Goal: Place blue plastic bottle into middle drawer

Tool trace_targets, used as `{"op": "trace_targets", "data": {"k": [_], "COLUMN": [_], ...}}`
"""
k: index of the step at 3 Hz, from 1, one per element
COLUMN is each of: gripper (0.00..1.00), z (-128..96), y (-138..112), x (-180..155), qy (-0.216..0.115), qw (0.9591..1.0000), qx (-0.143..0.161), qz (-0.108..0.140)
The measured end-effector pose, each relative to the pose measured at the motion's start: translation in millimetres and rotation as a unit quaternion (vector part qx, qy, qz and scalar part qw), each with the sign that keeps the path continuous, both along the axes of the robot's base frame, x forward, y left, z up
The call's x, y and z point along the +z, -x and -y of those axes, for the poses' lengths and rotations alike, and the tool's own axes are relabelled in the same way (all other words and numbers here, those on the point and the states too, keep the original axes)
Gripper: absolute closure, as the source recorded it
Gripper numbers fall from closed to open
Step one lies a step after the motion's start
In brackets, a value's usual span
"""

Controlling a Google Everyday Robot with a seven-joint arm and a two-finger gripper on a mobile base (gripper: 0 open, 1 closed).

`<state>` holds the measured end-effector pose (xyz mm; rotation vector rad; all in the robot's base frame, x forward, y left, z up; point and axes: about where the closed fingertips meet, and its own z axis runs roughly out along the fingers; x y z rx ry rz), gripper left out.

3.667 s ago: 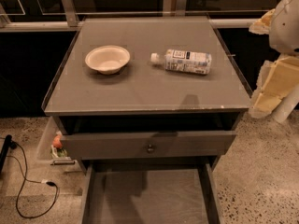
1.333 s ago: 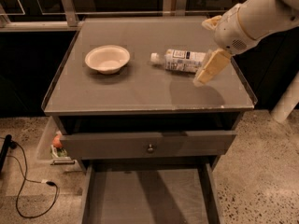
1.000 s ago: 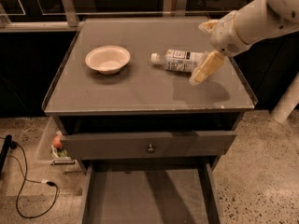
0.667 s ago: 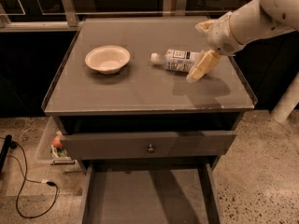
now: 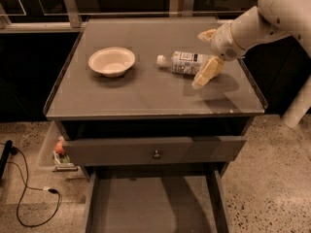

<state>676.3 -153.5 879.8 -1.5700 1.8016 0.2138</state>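
Since the earlier frames, the arm (image 5: 265, 16) has swung in from the right edge of the frame and brought the tool (image 5: 201, 58) down over the right end of the bottle (image 5: 182, 62). Bottle, bowl and drawers have not shifted.

Step in hand: approach to the grasp. The tool is spread wide, one finger on the far side of the bottle and the other on the near side, with the bottle's base end between them. It grips nothing yet. Whether either finger touches the plastic cannot be told.

Bottle position: lying on its side, right of centre on the surface (image 5: 146, 98), white cap pointing left toward the bowl (image 5: 112, 61).

Next move, as judged: close the fingers on the bottle body, lift, carry it past the front edge and lower it into the middle drawer (image 5: 146, 205), which stands pulled out at bottom centre.

Obstructions:
- The upper drawer front (image 5: 194, 149), slightly pulled out, projects between surface and open drawer, so the load must pass outside it.
- The round bottle may roll if the fingers close off-centre.
- The bowl is well apart.
- The white bin (image 5: 48, 152) and floor cable (image 5: 29, 203), lower left, lie off the path.
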Motion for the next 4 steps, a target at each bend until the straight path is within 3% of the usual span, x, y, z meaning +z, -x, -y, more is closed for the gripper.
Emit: {"op": "trace_targets", "data": {"k": [2,4], "gripper": [0.00,0.42], "z": [-0.1,-0.1], "y": [-10.2,-10.3], "x": [-23.1,-23.2], "qy": [0.007,0.007], "qw": [0.9992,0.9992], "qx": [0.007,0.008], "qz": [-0.038,-0.038]}}
